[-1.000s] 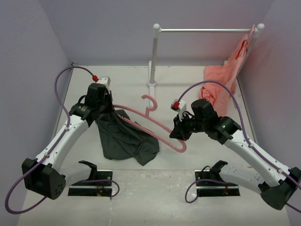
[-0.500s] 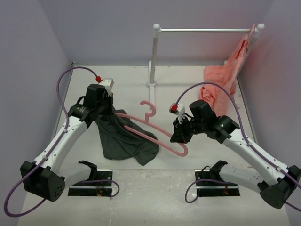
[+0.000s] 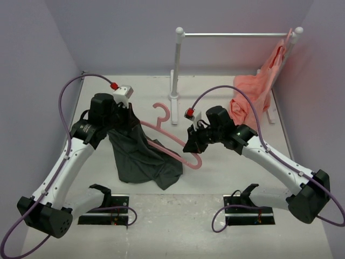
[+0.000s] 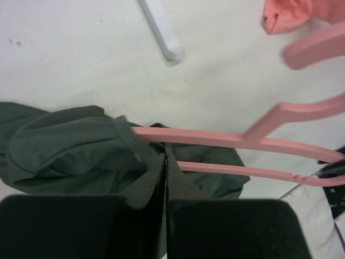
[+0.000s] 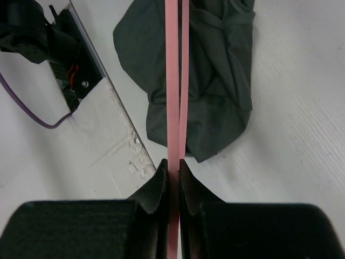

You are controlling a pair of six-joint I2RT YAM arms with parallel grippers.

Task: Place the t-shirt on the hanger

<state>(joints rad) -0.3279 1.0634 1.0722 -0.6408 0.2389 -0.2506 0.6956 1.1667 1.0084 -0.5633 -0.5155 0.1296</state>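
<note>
Both arms reach mid-table, hanger meeting t-shirt.
Left gripper [image 3: 121, 114] pinches t-shirt [image 3: 141, 159] top edge, lifted; right gripper [image 3: 192, 145] clamps hanger [image 3: 168, 141] near end. Hanger now further left, tip inside the cloth.

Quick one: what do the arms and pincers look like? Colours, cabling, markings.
The left arm and right arm match: white links, black joint housings, black bases. A loose purple cable loops along each. By each wrist sits a white block with a red cap. The left pincer and right pincer each have two black wedge-shaped fingers; no markings readable.
</note>
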